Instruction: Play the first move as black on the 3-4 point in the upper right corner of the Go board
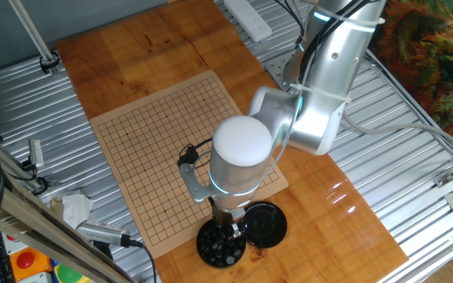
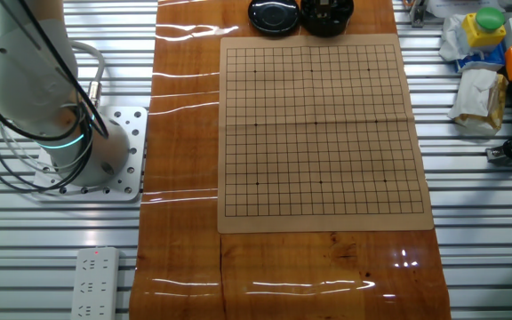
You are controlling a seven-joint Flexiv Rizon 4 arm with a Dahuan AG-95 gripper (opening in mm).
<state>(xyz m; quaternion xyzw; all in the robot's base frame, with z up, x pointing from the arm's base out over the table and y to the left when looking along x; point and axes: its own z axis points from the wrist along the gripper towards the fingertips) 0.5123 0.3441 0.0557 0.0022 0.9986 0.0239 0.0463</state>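
Observation:
The board (image 1: 171, 149) is a tan gridded sheet on the orange-brown tabletop, and no stones lie on it. It fills the middle of the other fixed view (image 2: 323, 133). A round black bowl (image 1: 211, 248) with several black stones (image 1: 220, 251) stands just off the board's near edge. Its round black lid (image 1: 266, 224) lies beside it. My gripper (image 1: 230, 230) reaches straight down into the bowl, mostly hidden under the wrist. In the other fixed view the bowl (image 2: 327, 20) and lid (image 2: 274, 16) sit at the top edge. Whether the fingers are open or shut does not show.
A white power strip (image 1: 246, 17) lies at the table's far end, also in the other fixed view (image 2: 94, 284). Crumpled paper (image 1: 75, 208) and tools sit left of the board. A yellow-and-red button box (image 2: 487, 27) and a bag (image 2: 478, 93) lie beside the board.

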